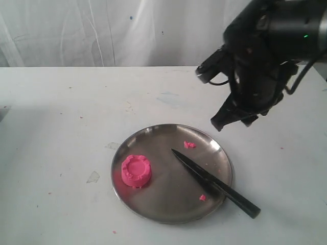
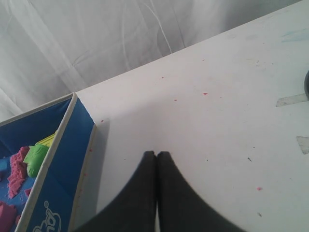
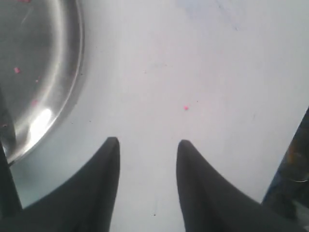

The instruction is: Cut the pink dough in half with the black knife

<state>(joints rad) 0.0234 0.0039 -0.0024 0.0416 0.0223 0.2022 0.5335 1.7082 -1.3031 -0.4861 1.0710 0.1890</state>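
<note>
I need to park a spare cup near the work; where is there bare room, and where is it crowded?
The table is bare left of the plate and behind it toward the curtain. The plate itself is crowded: pink dough on its left, black knife across its right rim. The right gripper hangs over the far-right side.

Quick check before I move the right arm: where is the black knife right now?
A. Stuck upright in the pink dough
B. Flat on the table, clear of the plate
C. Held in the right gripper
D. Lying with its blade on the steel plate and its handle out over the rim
D: the black knife lies across the steel plate, handle past the rim, apart from the pink dough; the right gripper is open and empty.
</note>
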